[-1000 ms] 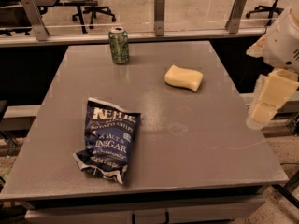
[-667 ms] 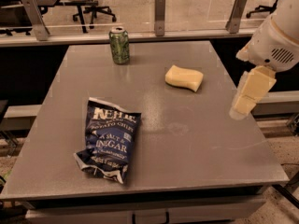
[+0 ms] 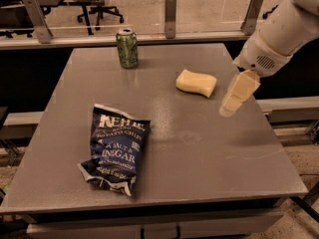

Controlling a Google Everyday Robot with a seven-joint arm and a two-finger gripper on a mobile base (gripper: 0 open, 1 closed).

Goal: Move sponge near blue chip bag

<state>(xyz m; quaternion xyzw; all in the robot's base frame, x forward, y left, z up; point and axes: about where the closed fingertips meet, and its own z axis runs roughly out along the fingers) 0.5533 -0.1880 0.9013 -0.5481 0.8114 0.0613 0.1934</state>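
Observation:
The pale yellow sponge (image 3: 196,82) lies flat on the grey table (image 3: 199,153), right of centre toward the back. The dark navy Kettle chip bag (image 3: 116,148) lies flat at the front left, well apart from the sponge. My gripper (image 3: 236,95) hangs from the white arm above the table's right side, just right of the sponge and a little nearer the front, not touching it. It holds nothing.
A green drink can (image 3: 127,48) stands upright at the back of the table, left of the sponge. A rail with metal posts (image 3: 171,9) runs behind the table. Office chairs stand on the floor beyond it.
My arm has swung left from beyond the table's right edge to over the table, bringing the gripper close to the sponge. The sponge, bag and can have not moved.

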